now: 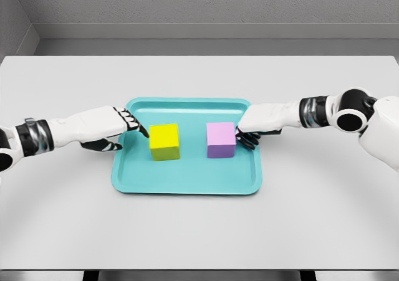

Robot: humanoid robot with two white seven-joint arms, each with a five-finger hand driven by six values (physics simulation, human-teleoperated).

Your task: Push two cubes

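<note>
A yellow cube and a pink cube stand side by side on a teal tray, a small gap between them. My left hand reaches in from the left, its dark fingertips at the yellow cube's left face. From the right comes my right hand, with its fingertips against the pink cube's right face. Both hands hold nothing; the fingers are extended and slightly bent.
The tray lies in the middle of a light grey table. A grey wall runs behind the table's far edge.
</note>
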